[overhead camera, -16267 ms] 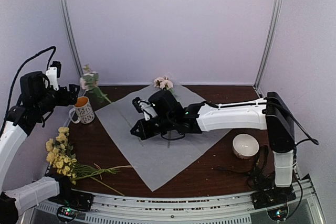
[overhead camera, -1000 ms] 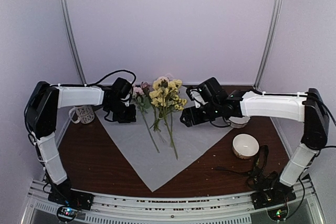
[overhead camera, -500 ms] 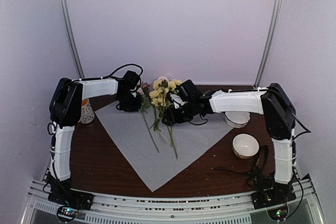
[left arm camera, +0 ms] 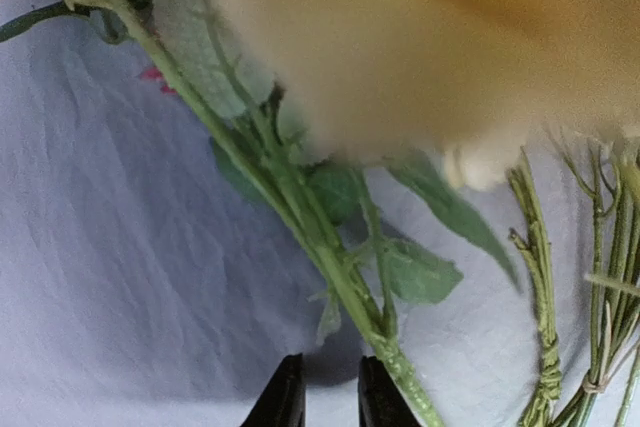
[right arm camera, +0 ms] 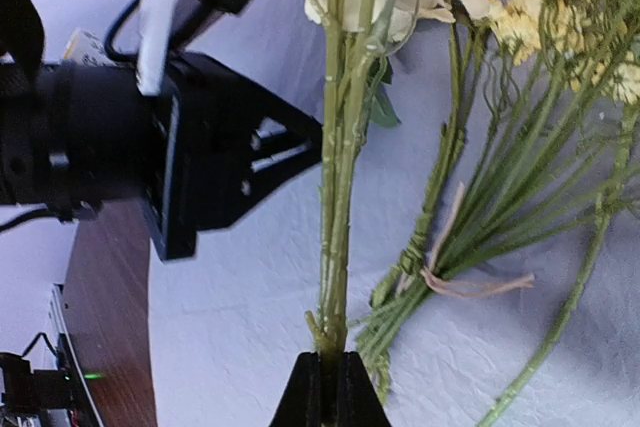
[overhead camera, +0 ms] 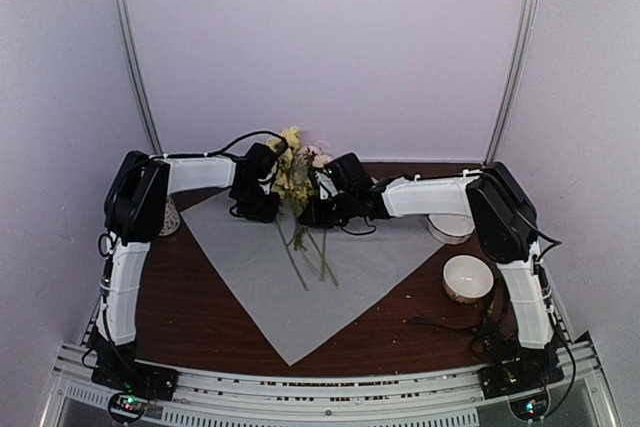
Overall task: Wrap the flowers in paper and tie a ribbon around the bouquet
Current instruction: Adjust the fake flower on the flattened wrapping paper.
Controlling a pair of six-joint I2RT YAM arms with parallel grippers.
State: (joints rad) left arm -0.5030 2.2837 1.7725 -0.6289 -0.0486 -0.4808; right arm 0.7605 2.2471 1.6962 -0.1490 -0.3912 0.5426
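Reaching in from the left, low over the paper [overhead camera: 270, 287], the left end effector [left arm camera: 328, 369] has its fingers [left arm camera: 285, 399] a narrow slit apart on nothing, a leafy stem just outside one finger. The flowers [overhead camera: 292, 175] lie between the arms on the paper's far half, blooms away, stems pointing nearward. The right end effector [right arm camera: 325, 359], stretched in from the right, is clenched on a few stem ends, so it looks the better placed.

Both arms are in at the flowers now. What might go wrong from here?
The right fingers are shut on just the ends of a few stems; they may slip free or pull away from the tied bunch. The left fingers sit beside another stem, not around it, and close to the right ones; a collision is possible.
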